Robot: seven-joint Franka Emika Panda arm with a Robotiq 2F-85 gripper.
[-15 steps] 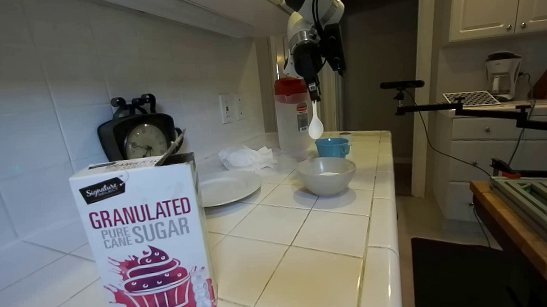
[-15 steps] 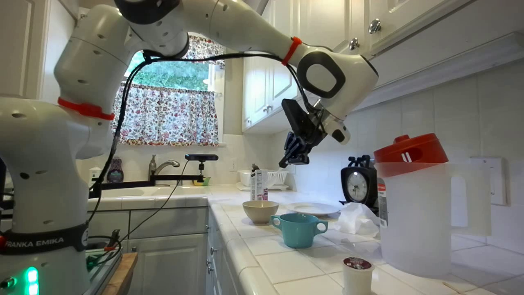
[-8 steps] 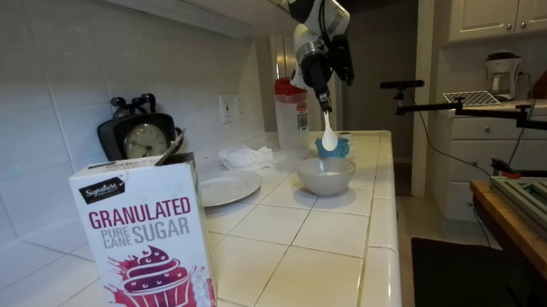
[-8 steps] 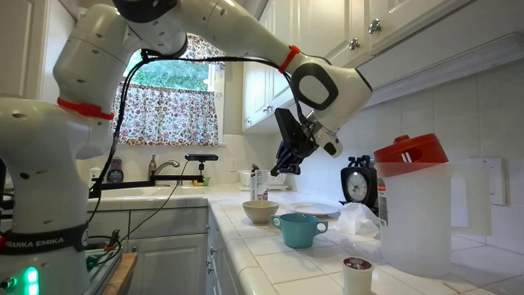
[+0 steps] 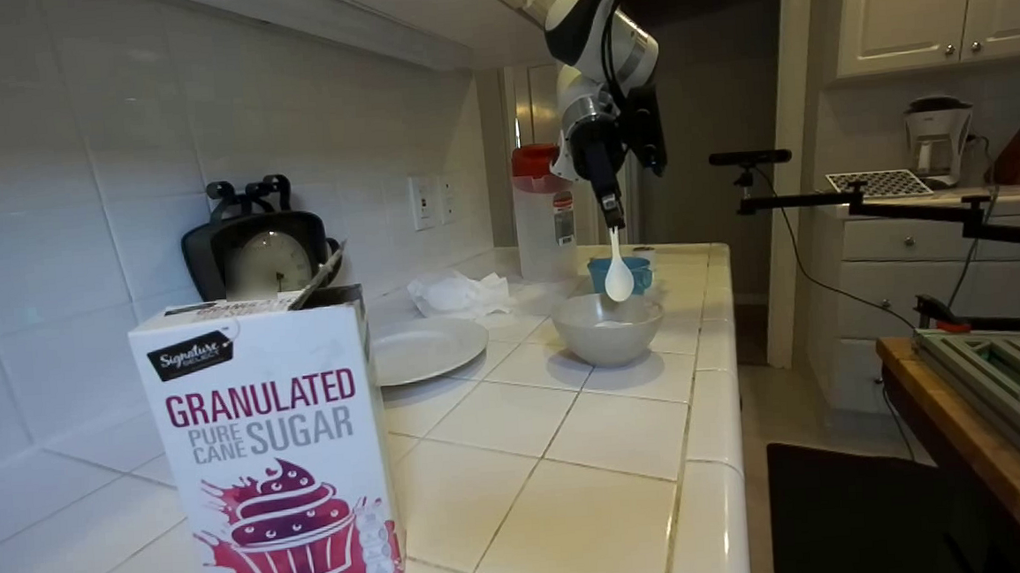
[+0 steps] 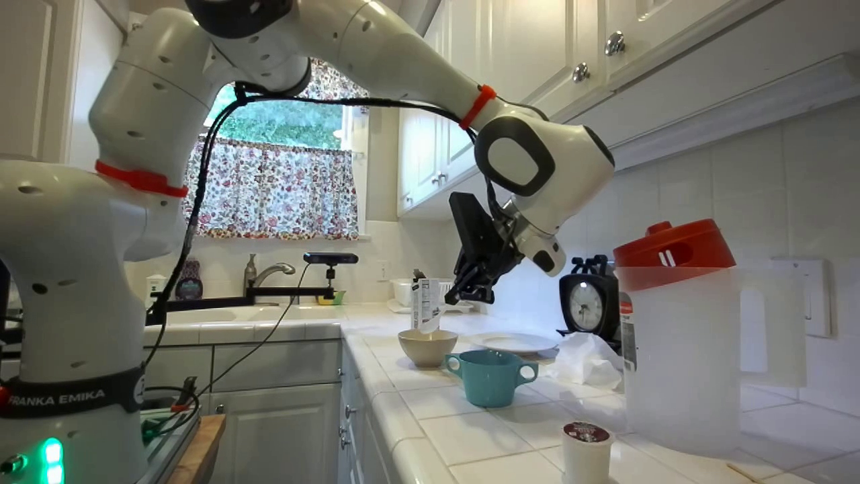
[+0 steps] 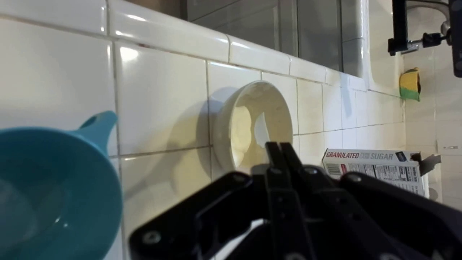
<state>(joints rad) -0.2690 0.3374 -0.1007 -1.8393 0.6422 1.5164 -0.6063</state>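
White spoon [image 5: 619,278] gripped, its head at the bowl [image 5: 607,347]

The spoon hangs handle up, its tip at the bowl's mouth in both exterior views; whether it dips below the rim cannot be told. The pincer [image 5: 614,223] is clenched on the handle, and the wrist view shows its fingertips [image 7: 273,151] close together. A white patch [image 7: 261,130] lies inside the bowl; no contact between it and the spoon is visible, nor is it clear whether the spoon carries anything.

As a judgement, the grasp is settled and the spoon is in position at the bowl. Any work inside the bowl looks undone or barely begun, and setting the spoon down is left.

The bowl stands upright on the tiled worktop [image 5: 576,504]. Near it, but apart, is a two-handled blue cup [image 6: 492,384]. Toward the wall [image 5: 361,171] lies a plate [image 5: 430,349]. A sugar box [image 5: 275,505] stands well apart from the bowl, its top flap raised. Farther out, in an exterior view, are crumpled paper [image 6: 583,363], a pitcher [image 6: 682,370] with a red lid [image 6: 675,252], a clock-like dial [image 6: 585,304] and a small pod [image 6: 586,457].
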